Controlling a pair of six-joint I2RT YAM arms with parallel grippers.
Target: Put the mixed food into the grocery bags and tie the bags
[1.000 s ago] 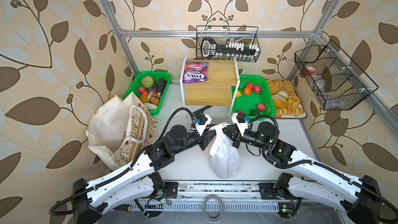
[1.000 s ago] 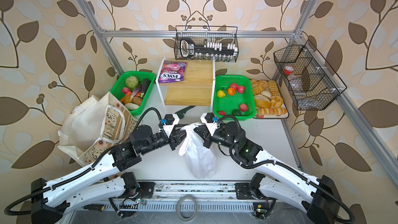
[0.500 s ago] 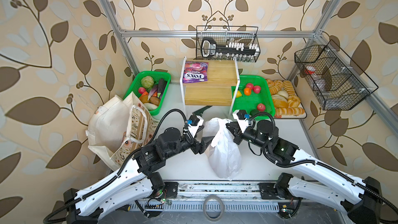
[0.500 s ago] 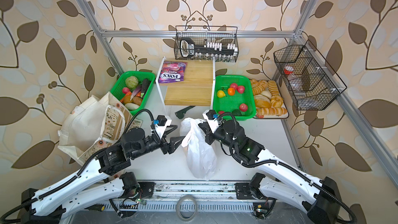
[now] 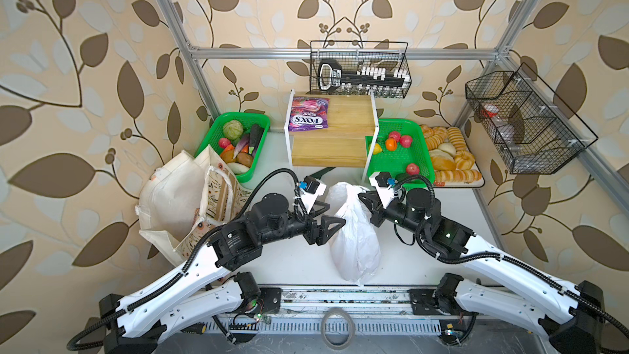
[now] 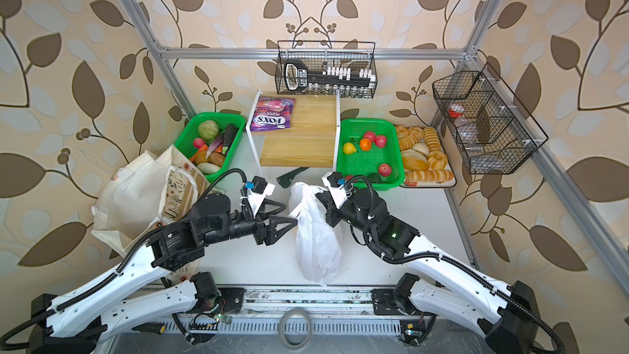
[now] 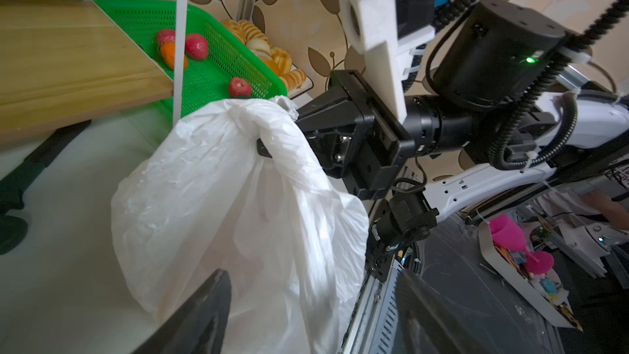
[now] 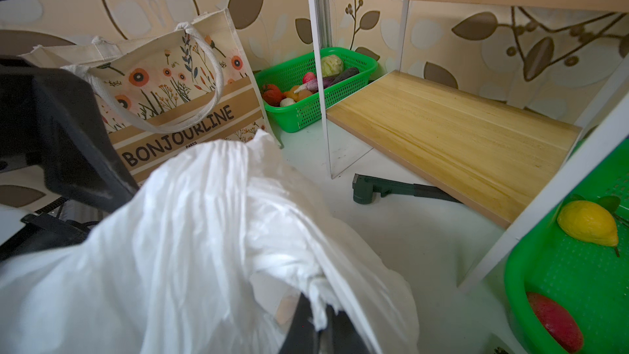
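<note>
Top views, both: found the white plastic carrier [image 5: 354, 243] standing bulged at mid-table, contents hidden by the opaque film, so likely partly loaded; saw its neck gathered and twisted but made out no finished knot, so judged the tying under way, not done; noted the cream canvas tote [image 5: 177, 206] slumped open at the table's left, well apart from both grippers, handles loose and untied, filling impossible to tell; spotted the purple Fox's packet [image 5: 309, 114] lying unpacked on top of the wooden shelf [image 5: 350, 114], plus an orange [image 5: 391, 144] and a yellow toy fruit [image 5: 375, 148] in the green basket [image 5: 394, 161] beyond the carrier; reckoned plenty left: more packing and both ties. Found the right arm stretched well above the table, right gripper [image 5: 366, 200] pressed together on the carrier's bunched top, plastic pinched between its tips in the right wrist view; found the left arm level on the opposite side, left gripper [image 5: 335, 212] spread wide and empty, tips just beside the neck, contact impossible to tell.
</note>
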